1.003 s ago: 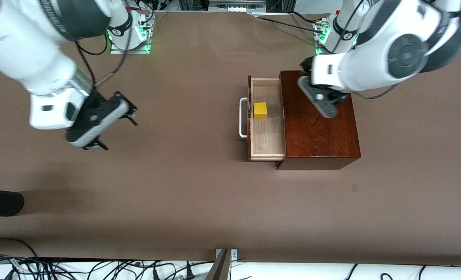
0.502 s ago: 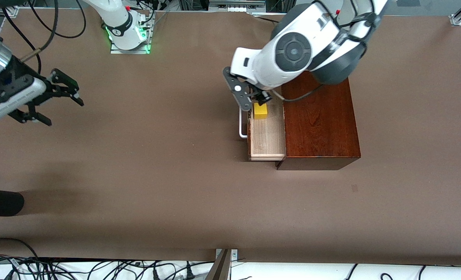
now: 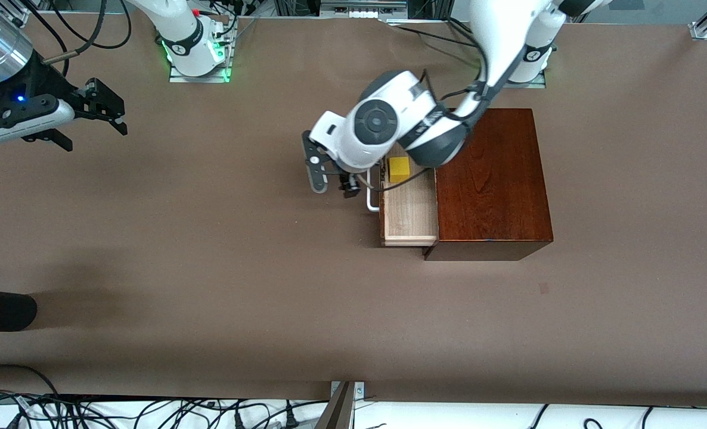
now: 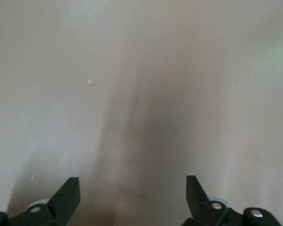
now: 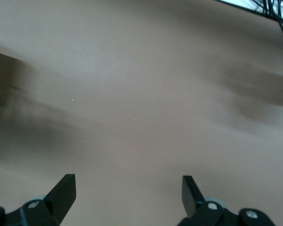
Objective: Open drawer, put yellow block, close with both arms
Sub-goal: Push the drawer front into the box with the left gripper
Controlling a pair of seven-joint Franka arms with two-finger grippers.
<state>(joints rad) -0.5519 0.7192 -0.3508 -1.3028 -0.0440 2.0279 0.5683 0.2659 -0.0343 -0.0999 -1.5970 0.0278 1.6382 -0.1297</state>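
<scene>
Front view, centre of frame: drawer (image 3: 410, 208) stands pulled out of the brown box (image 3: 489, 179) with the yellow block (image 3: 399, 169) inside at its upper end, so loading looks done and closing remains. Left gripper (image 3: 329, 176), fingers spread and empty, is still moving well above the table, left of the white handle (image 3: 372, 202), apparently to push it in; right gripper (image 3: 94, 110), also wide and empty, waits at upper left over bare table (image 3: 210, 286). No labels or writing legible
</scene>
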